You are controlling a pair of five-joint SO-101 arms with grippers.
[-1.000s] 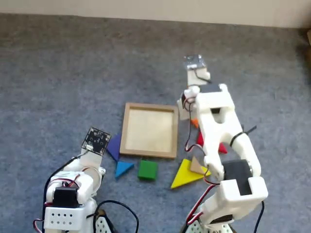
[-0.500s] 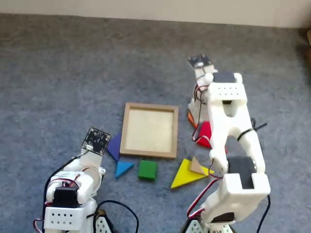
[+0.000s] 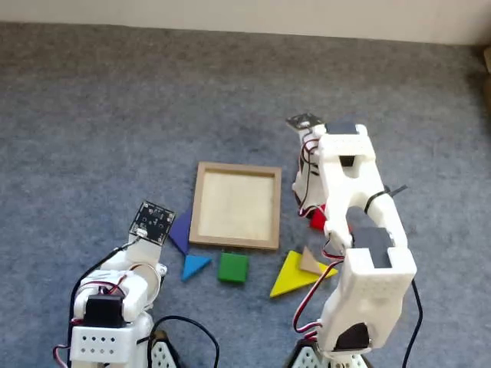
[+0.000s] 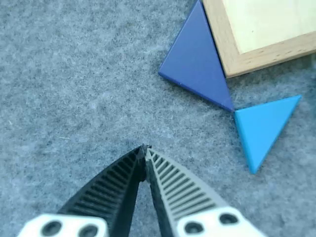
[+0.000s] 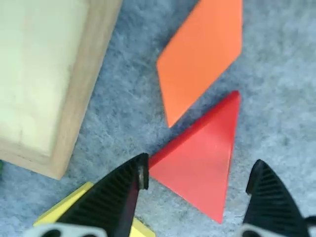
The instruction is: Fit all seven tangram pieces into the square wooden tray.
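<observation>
The square wooden tray [image 3: 198,207] lies mid-table with nothing inside. My right gripper [image 5: 199,175] is open, its fingers straddling the red triangle [image 5: 202,153] on the carpet. An orange parallelogram [image 5: 202,54] lies just beyond the red piece, beside the tray's rim [image 5: 81,94]. In the high view the right arm [image 3: 349,192] covers most of the red triangle [image 3: 317,220]. My left gripper [image 4: 144,150] is shut and holds nothing, a short way from the dark blue triangle [image 4: 197,64] and the light blue triangle [image 4: 261,126].
Along the tray's near side lie the dark blue triangle [image 3: 180,230], light blue triangle [image 3: 194,265], green square [image 3: 232,267], yellow triangle [image 3: 294,276] and a small tan triangle [image 3: 310,261]. The left arm [image 3: 115,299] sits at the near left. Grey carpet stretches open beyond the tray.
The right arm has drawn back from farther up the table and now stands over the red triangle, hiding the orange piece in the high view. The left arm has not moved.
</observation>
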